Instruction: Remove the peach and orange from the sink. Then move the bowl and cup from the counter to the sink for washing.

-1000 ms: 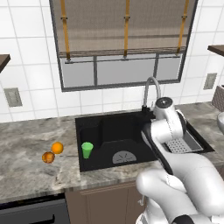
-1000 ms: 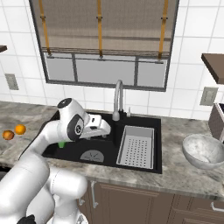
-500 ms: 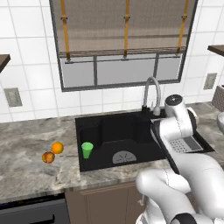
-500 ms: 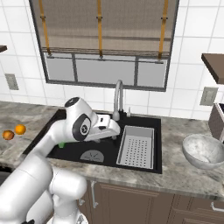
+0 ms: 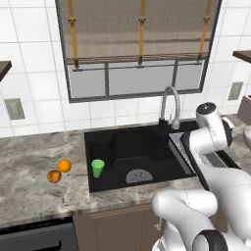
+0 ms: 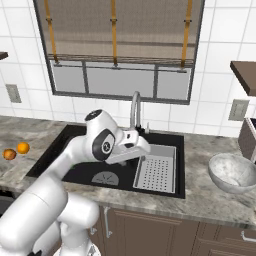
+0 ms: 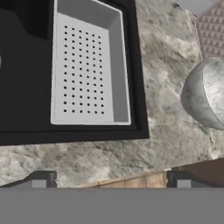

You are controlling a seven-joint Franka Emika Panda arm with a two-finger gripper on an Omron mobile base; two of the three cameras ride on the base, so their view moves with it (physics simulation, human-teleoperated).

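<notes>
Fingers [image 7: 43, 180] spread wide, empty. Peach [image 5: 54, 176] and orange [image 5: 64, 165] lie on the counter [image 5: 29, 188], cup [image 5: 98, 168] stands in the sink [image 5: 147, 142]; bowl [image 6: 234, 172] remains.

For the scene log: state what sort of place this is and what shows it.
A home kitchen, rendered rather than real. The signs: a black sink with a curved faucet set in a marble-look counter, a tiled wall with a blinded window, and wooden cabinets below.
</notes>
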